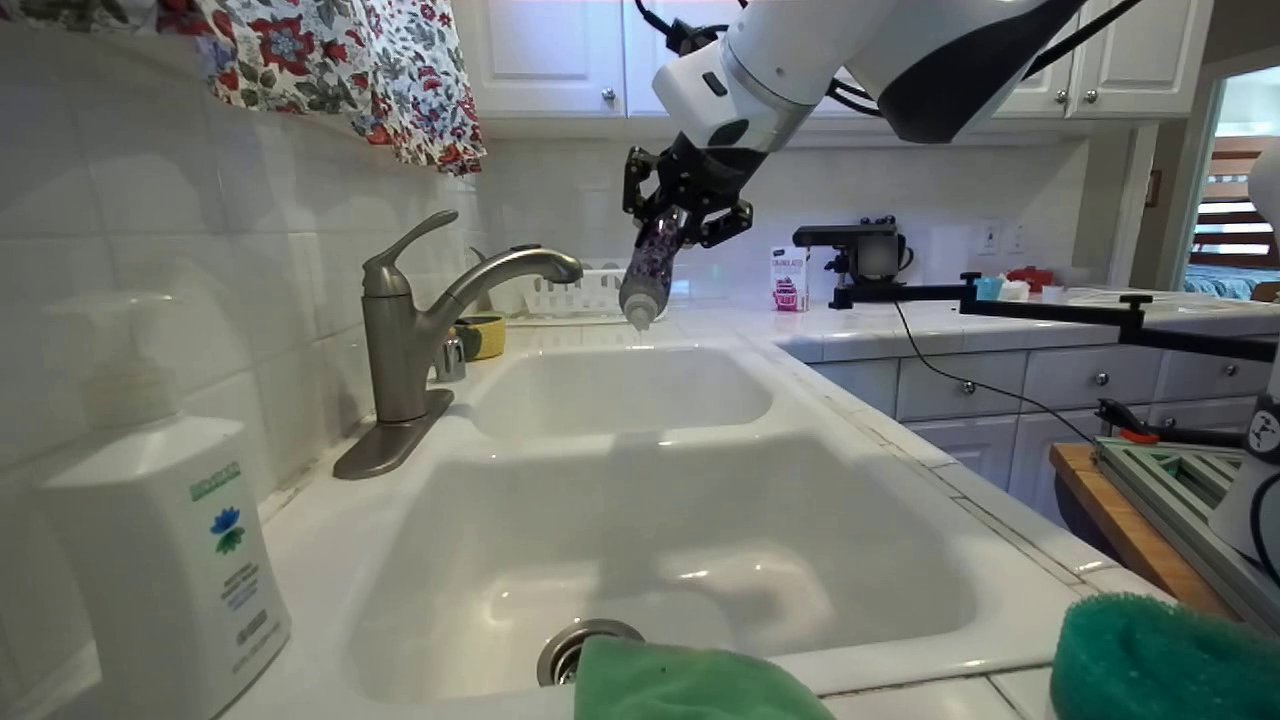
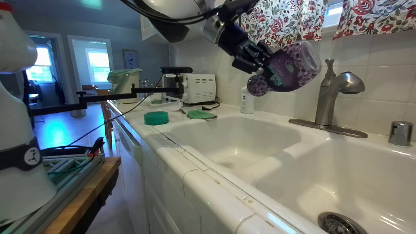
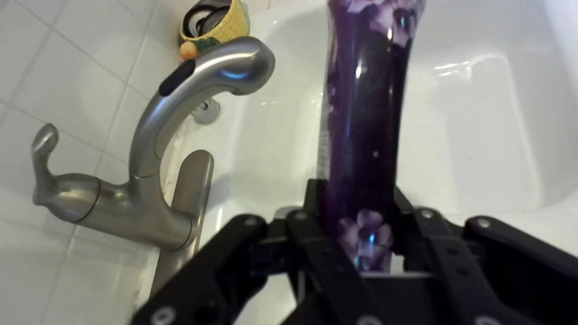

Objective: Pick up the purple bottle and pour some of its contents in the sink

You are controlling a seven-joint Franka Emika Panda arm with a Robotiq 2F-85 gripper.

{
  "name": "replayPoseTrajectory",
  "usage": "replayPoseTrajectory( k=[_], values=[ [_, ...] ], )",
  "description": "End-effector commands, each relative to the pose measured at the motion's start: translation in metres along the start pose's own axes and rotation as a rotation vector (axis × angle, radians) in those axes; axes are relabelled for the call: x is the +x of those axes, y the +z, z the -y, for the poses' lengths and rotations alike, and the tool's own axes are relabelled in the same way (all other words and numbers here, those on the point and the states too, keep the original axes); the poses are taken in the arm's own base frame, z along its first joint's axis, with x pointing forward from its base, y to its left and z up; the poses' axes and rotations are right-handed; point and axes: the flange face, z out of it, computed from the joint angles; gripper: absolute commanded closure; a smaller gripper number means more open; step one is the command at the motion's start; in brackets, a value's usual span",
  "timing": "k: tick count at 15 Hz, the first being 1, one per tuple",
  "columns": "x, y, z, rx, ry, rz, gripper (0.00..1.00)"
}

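Bottle [image 2: 292,66], purple, in mid-air above the sink [image 2: 282,157], near the faucet [image 3: 149,203] but apart from it; tilted, with its pale tip [image 1: 640,312] lowermost in an exterior view. Inside: dark purple liquid along the middle, clear plastic at the raised end, both partly masked by flower print and label. Gripper [image 3: 359,198] clamped around the bottle, black fingers [image 3: 314,196] pressed to opposite sides of it. Sink: white, two basins [image 1: 760,520] side by side, crossed by a shadow; a drain [image 1: 572,650] partly hidden behind a green cloth [image 1: 690,685] in an exterior view, a further drain [image 2: 339,224] in the neighbouring basin, also in an exterior view. Beyond the faucet in the wrist view, a yellow pot [image 3: 232,27] holding dark and grey round pieces, too blurred to name. Beside the sink, an upright white dispenser [image 1: 170,560] with pump top, opaque, of hidden content. Past the basins in an exterior view, on the counter [image 1: 740,322]: a white rack [image 1: 590,295] with slotted side, and an upright carton [image 1: 790,280] in white and pink. At the counter's far end in an exterior view, a cream bin [image 2: 131,84] with green lining [image 2: 118,77] folded over its rim, interior out of sight.
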Motion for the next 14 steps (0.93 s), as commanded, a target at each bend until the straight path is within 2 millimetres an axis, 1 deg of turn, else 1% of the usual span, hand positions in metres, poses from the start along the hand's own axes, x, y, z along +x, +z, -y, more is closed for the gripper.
replayPoseTrajectory(
  k=[1,4,11,14],
  values=[
    [0.002,0.001,-0.007,0.015,0.076,-0.033,0.90],
    [0.004,0.003,-0.011,0.030,0.175,-0.083,0.90],
    [0.001,0.011,-0.016,0.078,0.439,-0.220,0.90],
    [0.009,0.016,-0.018,0.107,0.571,-0.326,0.90]
  ],
)
